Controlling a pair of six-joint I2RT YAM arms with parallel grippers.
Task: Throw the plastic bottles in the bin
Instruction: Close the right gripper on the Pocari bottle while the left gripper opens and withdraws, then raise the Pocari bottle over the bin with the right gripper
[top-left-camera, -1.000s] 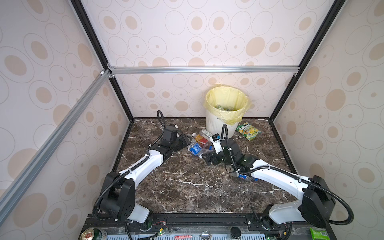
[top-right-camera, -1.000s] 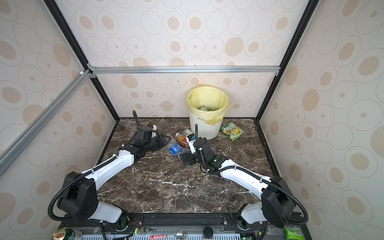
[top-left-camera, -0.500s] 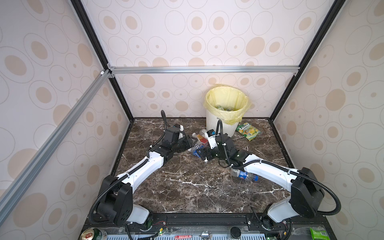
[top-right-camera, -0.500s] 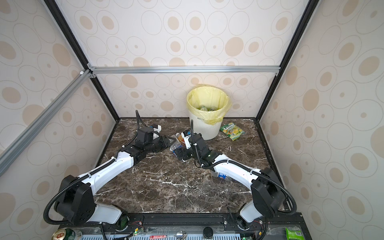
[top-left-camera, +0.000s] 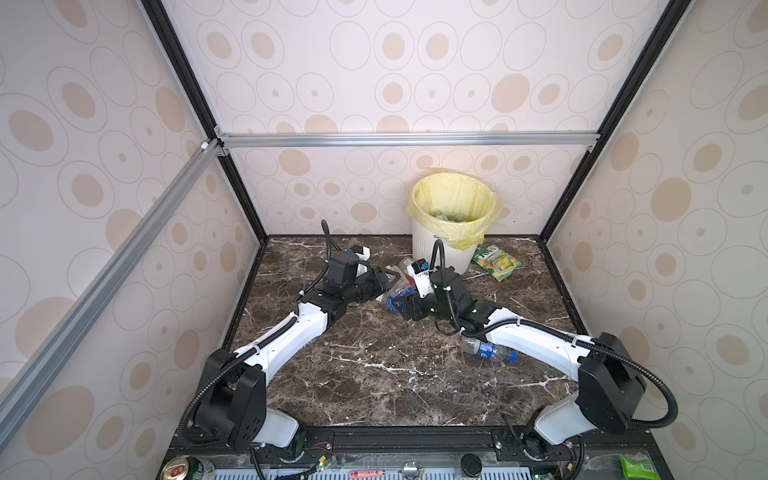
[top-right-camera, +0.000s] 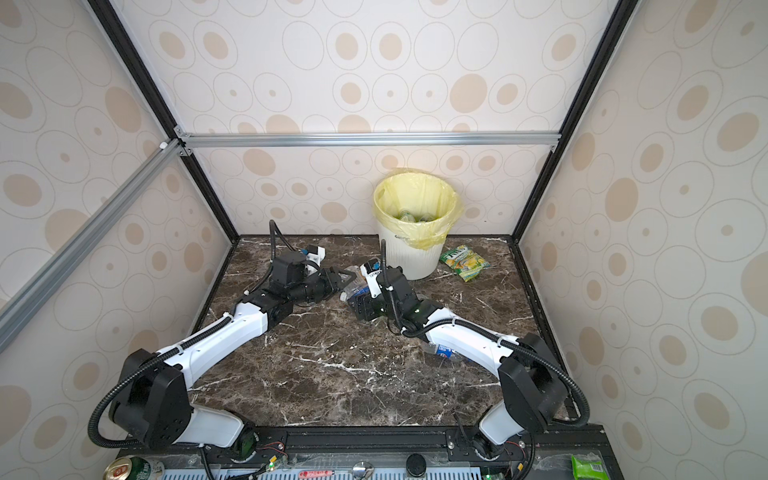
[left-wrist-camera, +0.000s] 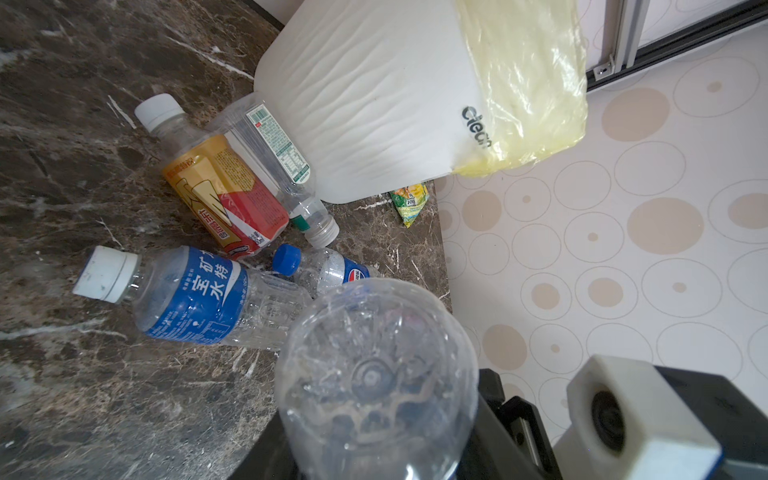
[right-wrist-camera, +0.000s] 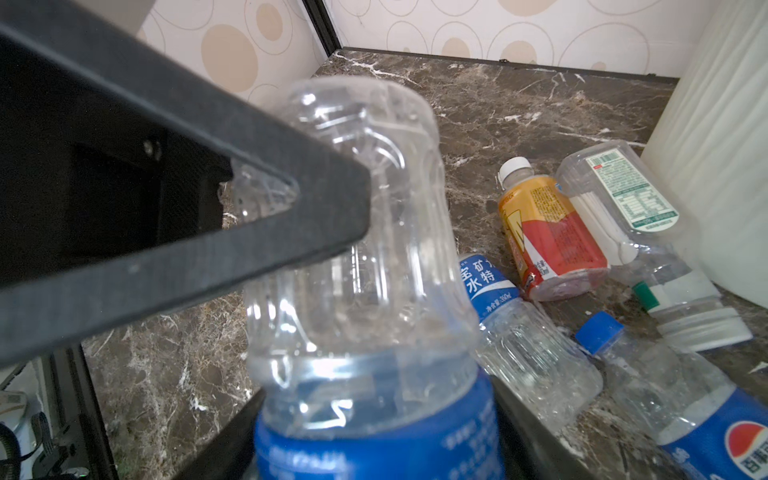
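Observation:
Both grippers meet on one clear plastic bottle (top-left-camera: 393, 291) (top-right-camera: 350, 288) left of the bin (top-left-camera: 442, 249) (top-right-camera: 409, 259). My left gripper (top-left-camera: 388, 279) is shut on its clear base end (left-wrist-camera: 374, 374). The right gripper (top-left-camera: 400, 305) is closing its jaws around the blue label (right-wrist-camera: 374, 436). On the marble by the bin's foot lie an orange-red bottle (left-wrist-camera: 224, 195) (right-wrist-camera: 548, 232), a clear white-labelled one (left-wrist-camera: 274, 145) and two blue-labelled ones (left-wrist-camera: 195, 295) (left-wrist-camera: 328, 270). Another bottle (top-left-camera: 486, 350) lies under my right forearm. More show inside the bin.
A green-yellow snack packet (top-left-camera: 496, 262) (top-right-camera: 463, 262) lies right of the bin near the back wall. A drink can (top-left-camera: 183, 469) and a green packet (top-left-camera: 633, 467) sit off the marble on the front ledge. Patterned walls and black frame posts close in three sides.
The right gripper has moved in toward the left gripper and narrowed its wide-open jaws around the bottle's blue label. The left gripper carried the bottle slightly right and kept its grip.

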